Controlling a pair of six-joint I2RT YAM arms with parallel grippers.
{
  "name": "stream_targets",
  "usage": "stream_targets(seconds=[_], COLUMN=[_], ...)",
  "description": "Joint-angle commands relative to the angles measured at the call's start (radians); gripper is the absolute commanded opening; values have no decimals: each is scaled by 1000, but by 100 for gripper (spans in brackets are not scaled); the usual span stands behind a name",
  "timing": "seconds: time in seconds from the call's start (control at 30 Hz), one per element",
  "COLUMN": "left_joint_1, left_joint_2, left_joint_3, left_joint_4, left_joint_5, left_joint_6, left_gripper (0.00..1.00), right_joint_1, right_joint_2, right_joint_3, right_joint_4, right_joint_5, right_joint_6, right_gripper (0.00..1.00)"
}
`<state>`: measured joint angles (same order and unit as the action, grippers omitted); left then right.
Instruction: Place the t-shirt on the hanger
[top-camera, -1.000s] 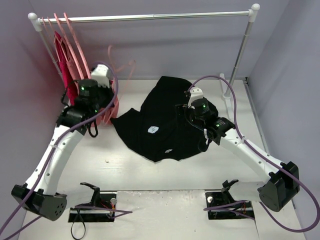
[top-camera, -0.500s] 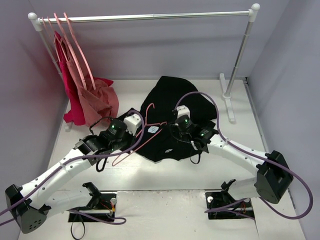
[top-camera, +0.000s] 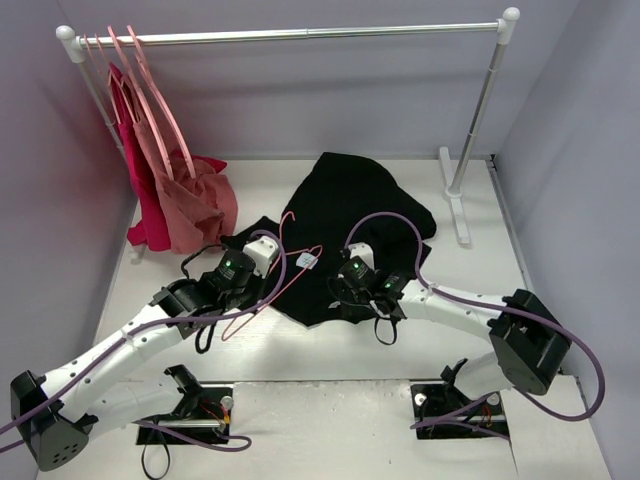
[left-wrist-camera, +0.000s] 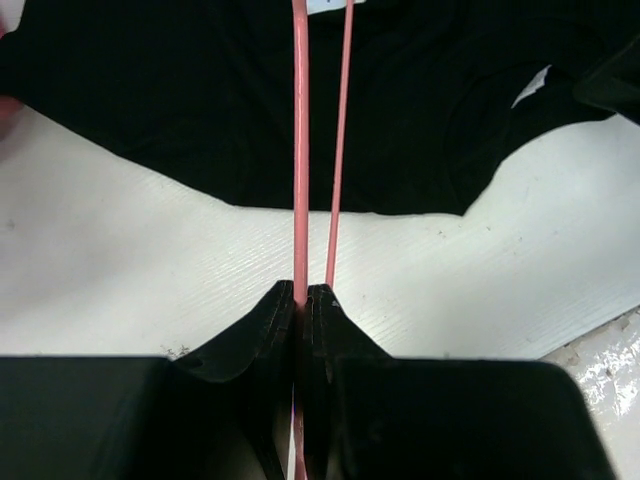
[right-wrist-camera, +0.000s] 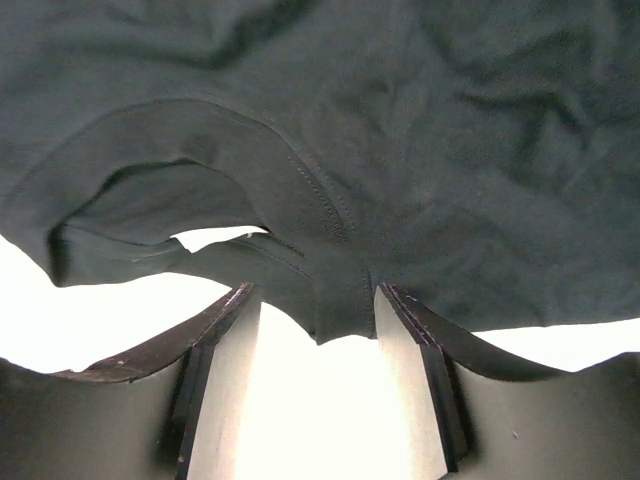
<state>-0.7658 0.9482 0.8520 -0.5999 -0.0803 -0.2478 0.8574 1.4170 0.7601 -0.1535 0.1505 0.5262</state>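
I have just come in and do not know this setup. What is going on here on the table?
Two robot arms are working to put a black fabric t-shirt on a thin pale-pink triangular hanger. The left hand is shut on the hanger wire and holds it partly over the shirt. The right hand is open around a stitched edge of the shirt. The shirt is not yet on the hanger.

Black t-shirt, pale-pink hanger, crimson garment
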Motion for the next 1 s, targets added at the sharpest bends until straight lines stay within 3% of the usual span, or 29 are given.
stream_targets(seconds=[0.0,0.33,0.43,0.57,0.7,0.8,0.97], left_joint_1=[8,19,20,20,20,20,20], left_joint_2=[-3,17,15,9,-8,-22,-29], left_joint_3=[7,12,10,15,21,36,32], left_joint_4=[43,42,43,48,57,61,69], left_joint_5=[-62,-61,-58,-53,-41,-35,-22], left_joint_6=[-30,-36,-36,-33,-19,-2,10], left_gripper=[0,0,0,0,0,0,0], right_joint_1=[6,8,6,8,8,5,6], right_joint_2=[26,115,129,109,74,59,65], right_joint_3=[1,-1,4,25,63,97,105], right_joint_4=[20,22,17,-1,-41,-72,-81], right_joint_5=[-2,21,30,63,116,141,153], right_joint_6=[41,61,58,48,11,-21,-35], right_gripper=[50,46,36,15,4,7,32])
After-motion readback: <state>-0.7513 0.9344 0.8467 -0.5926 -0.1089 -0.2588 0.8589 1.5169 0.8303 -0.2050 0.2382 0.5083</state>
